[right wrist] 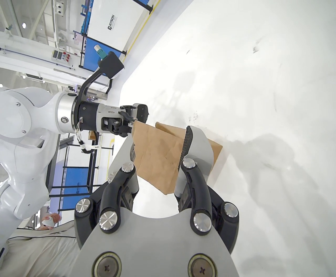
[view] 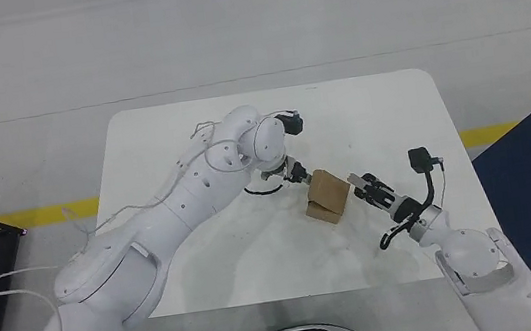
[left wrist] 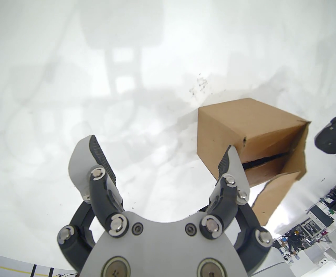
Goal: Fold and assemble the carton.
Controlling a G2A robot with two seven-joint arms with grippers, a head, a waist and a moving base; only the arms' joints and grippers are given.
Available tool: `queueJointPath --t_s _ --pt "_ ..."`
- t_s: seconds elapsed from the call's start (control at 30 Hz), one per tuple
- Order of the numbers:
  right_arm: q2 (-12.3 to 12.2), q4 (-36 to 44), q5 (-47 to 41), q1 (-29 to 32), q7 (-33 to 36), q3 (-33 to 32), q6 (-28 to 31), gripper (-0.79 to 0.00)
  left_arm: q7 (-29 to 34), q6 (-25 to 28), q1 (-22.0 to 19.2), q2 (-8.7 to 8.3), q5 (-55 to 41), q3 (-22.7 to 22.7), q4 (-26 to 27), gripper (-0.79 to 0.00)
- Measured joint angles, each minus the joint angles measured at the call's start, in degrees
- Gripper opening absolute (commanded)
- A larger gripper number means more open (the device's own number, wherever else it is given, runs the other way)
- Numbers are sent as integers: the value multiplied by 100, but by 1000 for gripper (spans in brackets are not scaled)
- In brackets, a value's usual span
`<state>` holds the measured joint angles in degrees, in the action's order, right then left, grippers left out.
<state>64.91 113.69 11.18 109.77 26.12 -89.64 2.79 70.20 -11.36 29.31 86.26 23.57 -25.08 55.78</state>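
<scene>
Top view: carton [view: 328,198] stands mid-table [view: 369,111], table edges well apart from it; left gripper [view: 296,174], fingers apart, at its far corner; right gripper [view: 357,186], fingers apart, straddles its flap.

1. The top camera sits high above both arms and looks down at a slant. It is far away, so the whole white surface [view: 389,109] fits in. The carton [view: 328,198] looks small, between the left jaws and the right jaws.
2. The left wrist camera sits just behind the left jaws and looks out past them at the surface. It is close. The carton is just beside one tip.
3. The right wrist camera sits just behind the right jaws, also close. The carton is at their tips, and the left jaws are just past it.
4. All three cameras see the carton and the surface around it.
</scene>
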Motion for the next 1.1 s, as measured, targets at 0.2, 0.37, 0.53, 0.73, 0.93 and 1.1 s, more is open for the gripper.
queueJointPath --t_s 0.2,0.37,0.53,0.73,0.93,1.1 --pt "9 113 -212 211 -264 -122 451 -363 -273 816 178 -172 -803 -693 -566 0" --pt "-16 305 264 345 -154 -130 469 -311 -88 1846 809 -723 -1258 -1729 -24 0" --pt "-26 344 656 343 -82 -15 352 -311 229 2541 2105 -1359 -1061 -2940 1709 0" --pt "-6 122 746 180 -162 210 111 -351 241 2420 3016 -1599 -636 -3337 2896 0" --pt "1 33 834 170 -231 300 4 -363 -91 1850 2782 -1599 -167 -3259 2834 0" --pt "4 -34 829 212 -270 365 58 -391 -79 1689 2390 -1511 -55 -2915 2665 0"
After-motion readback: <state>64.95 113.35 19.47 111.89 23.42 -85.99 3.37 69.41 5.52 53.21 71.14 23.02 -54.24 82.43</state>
